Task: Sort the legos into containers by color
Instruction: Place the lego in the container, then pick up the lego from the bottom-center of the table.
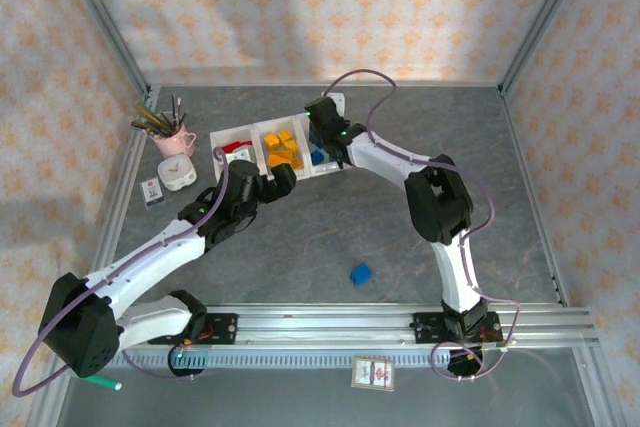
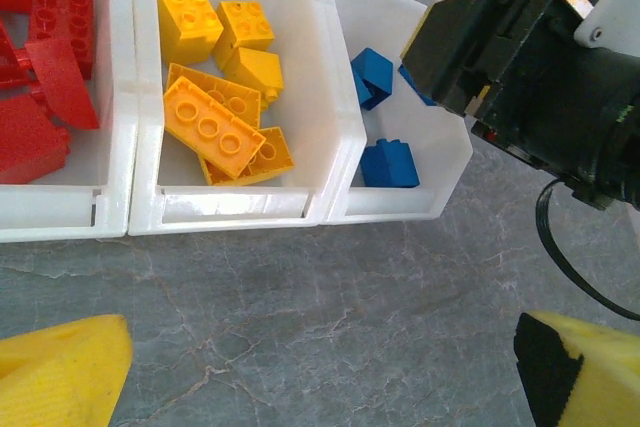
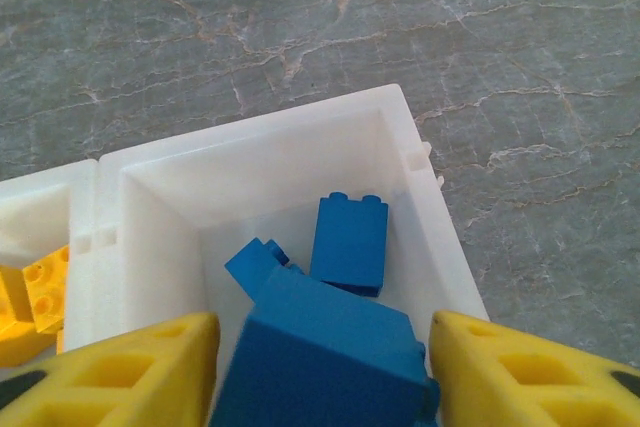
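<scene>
While above blue bin (image 3: 250,132), spread right end effector (image 3: 320,335) wider (maybe pinching blue brick (image 3: 330,372), cannot tell); let fall inside blue bin, clear of rim.

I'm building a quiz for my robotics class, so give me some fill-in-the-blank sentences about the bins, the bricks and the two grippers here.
1. The bricks in the middle bin are ___.
2. Between the fingers of the right gripper sits a ___ brick.
3. One loose blue brick lies outside the bins on the ___.
4. The left gripper has its jaws wide ___.

Missing words: yellow; blue; table; open.
</scene>
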### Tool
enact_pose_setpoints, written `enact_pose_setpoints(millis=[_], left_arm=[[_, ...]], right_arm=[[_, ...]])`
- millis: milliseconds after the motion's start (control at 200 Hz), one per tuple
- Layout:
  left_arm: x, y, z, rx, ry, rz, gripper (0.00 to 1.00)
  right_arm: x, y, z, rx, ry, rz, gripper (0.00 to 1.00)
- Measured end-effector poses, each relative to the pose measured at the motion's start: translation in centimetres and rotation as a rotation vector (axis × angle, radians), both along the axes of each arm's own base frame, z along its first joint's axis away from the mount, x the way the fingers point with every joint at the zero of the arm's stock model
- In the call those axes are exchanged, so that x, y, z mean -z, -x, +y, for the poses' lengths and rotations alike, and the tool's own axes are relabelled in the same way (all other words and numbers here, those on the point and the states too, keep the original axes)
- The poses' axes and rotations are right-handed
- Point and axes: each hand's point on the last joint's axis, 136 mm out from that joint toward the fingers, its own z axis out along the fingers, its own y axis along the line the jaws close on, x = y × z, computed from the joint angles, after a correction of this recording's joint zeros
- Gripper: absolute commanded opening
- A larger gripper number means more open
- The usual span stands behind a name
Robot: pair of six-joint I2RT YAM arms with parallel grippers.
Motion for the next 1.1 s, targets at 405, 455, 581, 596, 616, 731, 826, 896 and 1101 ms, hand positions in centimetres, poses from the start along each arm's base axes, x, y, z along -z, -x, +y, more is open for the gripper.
enact_pose_setpoints(millis=[405,455,581,596,616,731,826,896,1101], left_arm=[[-0.5,-0.1,-0.2,0.012,-0.003,-0.01,0.99],[-0.5,0.0,-0.2,0.017,-0.001,-0.006,0.99],[-0.7,0.3,-0.6,0.038,0.014,-0.004,0.99],[-0.8,0.3,-0.6,0.04,0.017,-0.005,0.99],[-0.9,0.4,-0.7,0.044,0.02,-0.006,0.99],[-1.4,0.7,-0.9,0.06,0.036,-0.015,0.99],[-1.4,1.1,-0.9,0.066,0.045,-0.016,0.99],[-1.0,1.7,-1.3,0.08,0.051,-0.007,0.99],[0.1,4.1,-3.0,0.138,0.07,0.019,0.99]], right_arm=[[-1.6,3.0,-0.9,-0.064,-0.024,0.016,0.69],[-2.1,4.0,-1.4,-0.071,-0.037,0.017,0.7],[-3.4,6.8,-2.8,-0.086,-0.069,0.025,0.74],[-3.5,7.0,-3.0,-0.089,-0.071,0.026,0.74],[-3.6,7.5,-3.3,-0.089,-0.075,0.03,0.74],[-3.6,10.1,-4.5,-0.1,-0.09,0.049,0.76],[-2.6,12.8,-5.3,-0.119,-0.081,0.09,0.77],[-1.5,14.8,-5.4,-0.139,-0.06,0.131,0.78],[2.2,21.4,-5.5,-0.212,0.004,0.246,0.81]])
